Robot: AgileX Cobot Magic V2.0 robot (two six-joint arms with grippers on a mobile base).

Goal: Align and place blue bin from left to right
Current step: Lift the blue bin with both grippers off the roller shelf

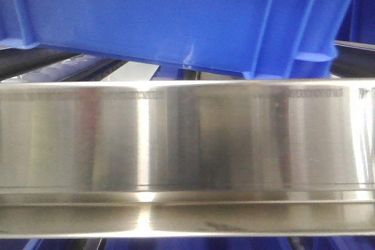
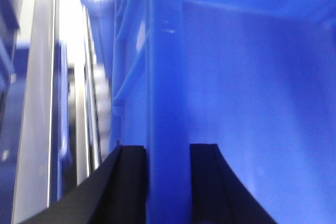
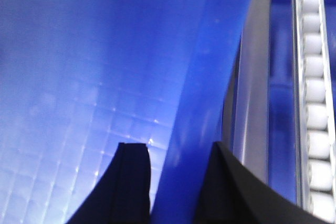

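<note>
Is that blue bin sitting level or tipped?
Tipped. In the front view the blue bin has its bottom edge sloping down toward the picture's right above the level steel rail.

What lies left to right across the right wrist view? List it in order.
Gridded bin floor → bin wall, clamped in the right tool → steel rail → white rollers.
</note>
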